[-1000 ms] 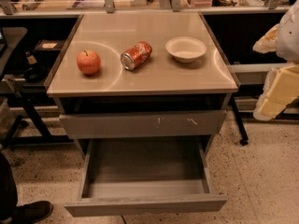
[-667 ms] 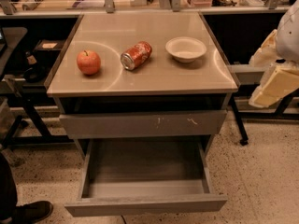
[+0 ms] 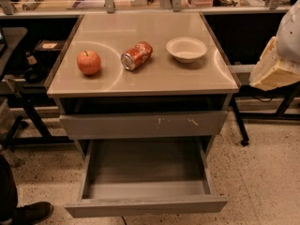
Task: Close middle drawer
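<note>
**Middle drawer open, closing push not yet made**

Nearest my viewpoint, the middle drawer (image 3: 145,182) stands pulled far out of the cabinet, its grey box interior empty and its plain front toward me. By my judgement the whole task is left: nothing touches that front, and it must be pushed in until flush below the scratched drawer front (image 3: 143,124). On the countertop (image 3: 140,81) lie an apple (image 3: 88,62), a toppled can (image 3: 136,56) and a bowl (image 3: 186,49). The gripper (image 3: 273,71) hangs at the right edge, beside the cabinet and well apart from the drawer; it is nearly closed and still closing. The can's red-and-white print is unreadable; I see no other legible writing.
</note>
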{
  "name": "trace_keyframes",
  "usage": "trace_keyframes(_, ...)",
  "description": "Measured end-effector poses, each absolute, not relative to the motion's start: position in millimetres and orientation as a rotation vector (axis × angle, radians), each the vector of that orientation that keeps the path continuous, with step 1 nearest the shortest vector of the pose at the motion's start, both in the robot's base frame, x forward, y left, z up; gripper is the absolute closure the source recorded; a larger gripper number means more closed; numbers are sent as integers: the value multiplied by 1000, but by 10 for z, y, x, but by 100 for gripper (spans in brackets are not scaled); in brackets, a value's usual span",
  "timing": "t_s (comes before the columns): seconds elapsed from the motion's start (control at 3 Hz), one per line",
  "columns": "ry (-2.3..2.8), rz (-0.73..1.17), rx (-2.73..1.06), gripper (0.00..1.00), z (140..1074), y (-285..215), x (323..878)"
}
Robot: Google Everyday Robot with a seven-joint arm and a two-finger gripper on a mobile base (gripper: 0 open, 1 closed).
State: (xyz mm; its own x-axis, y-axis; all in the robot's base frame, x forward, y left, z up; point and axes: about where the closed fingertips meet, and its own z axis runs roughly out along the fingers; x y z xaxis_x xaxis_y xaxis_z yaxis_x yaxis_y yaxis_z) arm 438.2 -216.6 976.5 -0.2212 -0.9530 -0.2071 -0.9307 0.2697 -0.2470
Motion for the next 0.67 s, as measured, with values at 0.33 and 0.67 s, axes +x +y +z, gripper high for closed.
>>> trace_keyframes(0.33,2231,-100,-1724,100,9766,-2166,4382)
trace_keyframes(0.67,2236,-55,-1746,100,9662,-2124,4250)
